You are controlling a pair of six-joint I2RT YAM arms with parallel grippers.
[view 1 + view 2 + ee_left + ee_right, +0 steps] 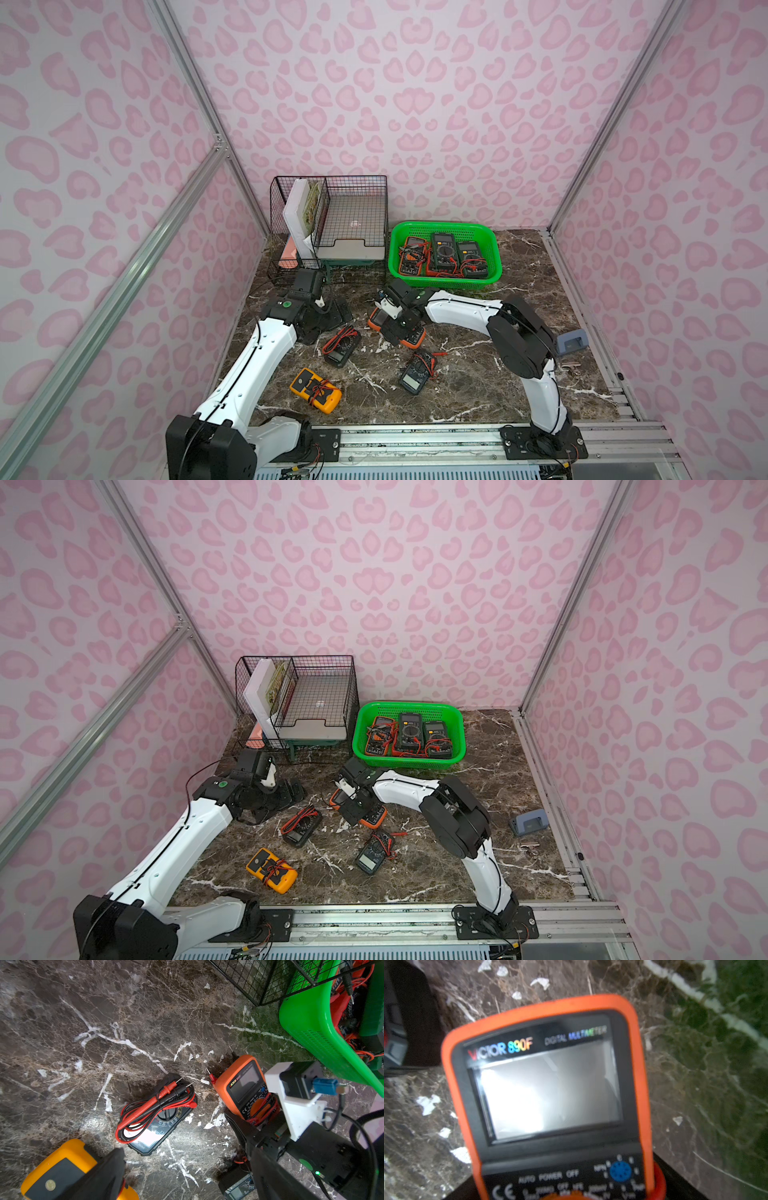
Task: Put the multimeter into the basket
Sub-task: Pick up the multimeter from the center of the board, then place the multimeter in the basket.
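An orange multimeter (413,340) (376,818) (243,1088) (550,1084) lies flat on the marble table, in front of the green basket (444,225) (409,705) (311,1028). My right gripper (395,328) (357,808) (571,1188) is low over it, open, with a dark finger on each side of its dial end. Three multimeters (442,253) lie in the basket. My left gripper (328,322) (286,796) (191,1178) hangs open over bare table to the left, holding nothing.
Loose on the table are a black multimeter (341,347) (155,1113) wrapped in red leads, a yellow one (316,390) (60,1169) and a dark blue-grey one (417,372). A black wire organiser (332,224) stands left of the basket. A grey-blue device (571,340) sits at the right edge.
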